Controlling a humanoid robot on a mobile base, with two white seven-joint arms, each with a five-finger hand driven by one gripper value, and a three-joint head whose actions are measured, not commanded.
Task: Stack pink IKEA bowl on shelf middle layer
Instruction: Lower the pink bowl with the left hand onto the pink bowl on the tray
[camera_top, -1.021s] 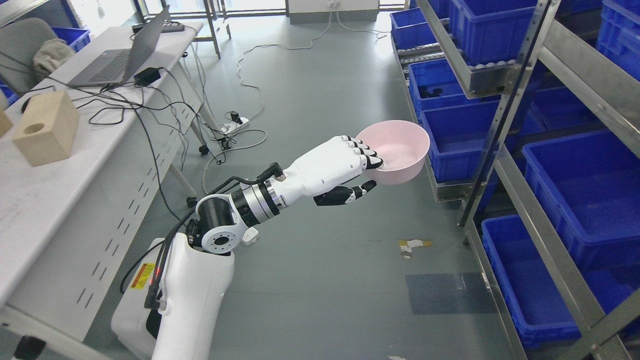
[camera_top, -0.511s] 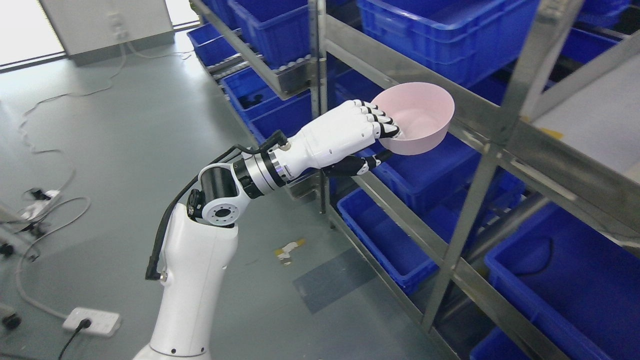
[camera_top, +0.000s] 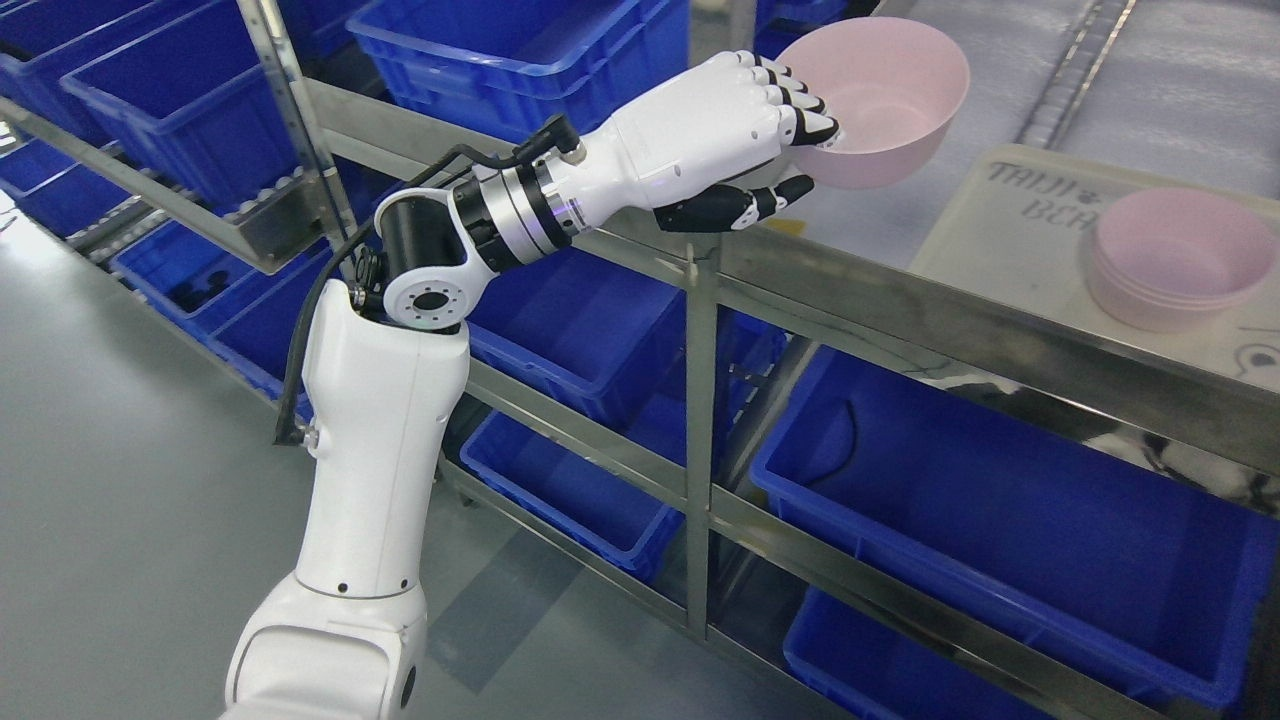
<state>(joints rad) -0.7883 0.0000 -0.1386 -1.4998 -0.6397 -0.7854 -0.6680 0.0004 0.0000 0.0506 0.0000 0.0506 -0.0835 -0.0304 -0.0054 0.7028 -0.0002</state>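
My left hand (camera_top: 790, 150) is shut on the near rim of a pink bowl (camera_top: 885, 105), fingers inside and thumb under it. It holds the bowl upright in the air above the front rail of the metal shelf (camera_top: 900, 290). A stack of pink bowls (camera_top: 1170, 258) stands on a white tray (camera_top: 1010, 235) on the shelf layer, to the right of the held bowl and apart from it. My right arm does not show.
Blue plastic bins (camera_top: 980, 500) fill the lower shelf layers and the shelves to the left (camera_top: 520, 50). A vertical shelf post (camera_top: 700, 440) stands below my hand. Grey floor (camera_top: 120, 480) lies at the left.
The camera has swung right toward the shelf, so the whole picture shifted. My left hand with the bowl has risen to above the shelf rail, and the bowl stack has come into view.
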